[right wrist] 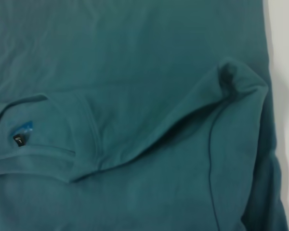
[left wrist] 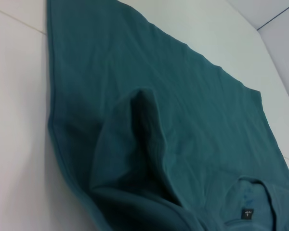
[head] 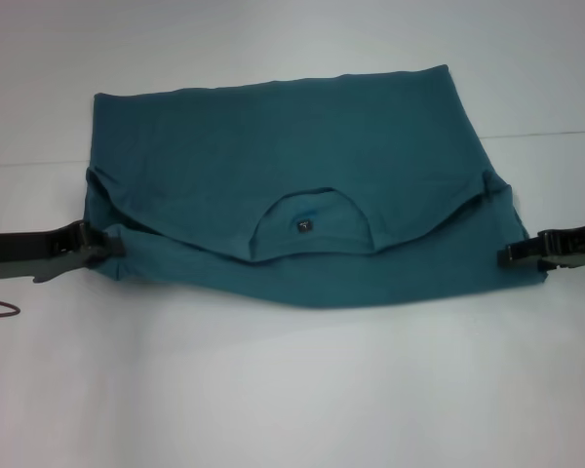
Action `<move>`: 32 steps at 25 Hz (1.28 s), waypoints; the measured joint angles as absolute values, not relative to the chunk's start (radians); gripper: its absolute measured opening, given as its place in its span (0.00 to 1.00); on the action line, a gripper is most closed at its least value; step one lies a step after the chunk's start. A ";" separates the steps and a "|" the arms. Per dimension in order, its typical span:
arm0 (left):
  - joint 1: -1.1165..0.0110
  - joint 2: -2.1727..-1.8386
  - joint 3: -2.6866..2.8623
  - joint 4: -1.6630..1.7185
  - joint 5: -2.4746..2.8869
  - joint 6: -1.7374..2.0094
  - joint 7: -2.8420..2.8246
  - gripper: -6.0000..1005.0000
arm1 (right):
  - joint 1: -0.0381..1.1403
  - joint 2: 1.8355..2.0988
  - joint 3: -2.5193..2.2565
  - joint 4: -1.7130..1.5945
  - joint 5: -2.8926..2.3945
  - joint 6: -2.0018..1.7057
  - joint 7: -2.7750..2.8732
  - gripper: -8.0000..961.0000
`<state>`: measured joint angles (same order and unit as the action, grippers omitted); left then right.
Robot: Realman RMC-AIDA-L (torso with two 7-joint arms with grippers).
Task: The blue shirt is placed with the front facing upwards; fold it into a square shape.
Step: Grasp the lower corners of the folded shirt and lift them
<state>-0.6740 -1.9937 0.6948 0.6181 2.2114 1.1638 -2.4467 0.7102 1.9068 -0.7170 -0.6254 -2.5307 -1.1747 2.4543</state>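
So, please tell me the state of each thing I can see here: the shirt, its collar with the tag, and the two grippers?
blue shirt: lying flat on the table, partly folded, collar part doubled over the body.
collar: facing up, dark neck tag showing.
left gripper: low at the shirt's left edge, touching the cloth.
right gripper: low at the shirt's right edge.

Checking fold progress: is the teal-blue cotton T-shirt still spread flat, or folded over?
Partly folded. The teal-blue cotton T-shirt has its collar end doubled over the body; the lower layer shows beneath.
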 joint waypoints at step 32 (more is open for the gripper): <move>-0.674 -1.979 0.702 0.667 2.331 1.318 -2.522 0.04 | 0.709 1.878 -0.727 -0.707 -2.533 -1.415 2.498 0.06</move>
